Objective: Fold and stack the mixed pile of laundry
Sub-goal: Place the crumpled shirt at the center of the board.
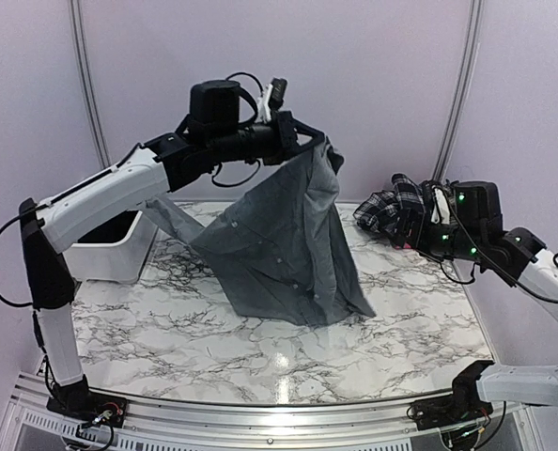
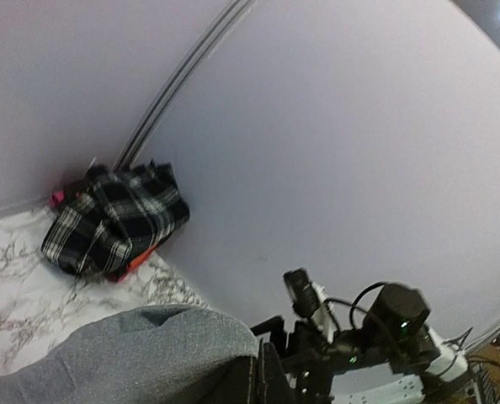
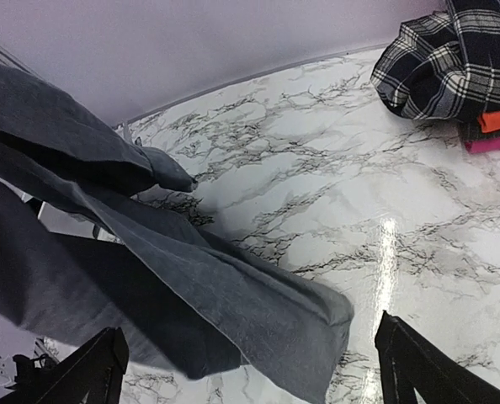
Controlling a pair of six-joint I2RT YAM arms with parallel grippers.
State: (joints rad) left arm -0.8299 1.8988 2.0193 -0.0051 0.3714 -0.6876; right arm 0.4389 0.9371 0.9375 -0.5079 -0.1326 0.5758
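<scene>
My left gripper [image 1: 309, 141] is raised high and shut on the grey collared button shirt [image 1: 284, 240], which hangs down with its lower edge resting on the marble table [image 1: 260, 348]. The shirt fills the bottom of the left wrist view [image 2: 132, 358] and the left of the right wrist view [image 3: 191, 286]. My right gripper [image 1: 412, 230] is open and empty at the right, its fingertips [image 3: 406, 362] spread wide above the table near the shirt's hem. The black-and-white plaid piece [image 1: 392, 207] lies folded at the back right on a red-pink piece [image 3: 490, 130]; both also show in the left wrist view [image 2: 115, 219].
A white plastic basket [image 1: 119, 246] stands at the left, behind the left arm. Pale walls close the table at the back and sides.
</scene>
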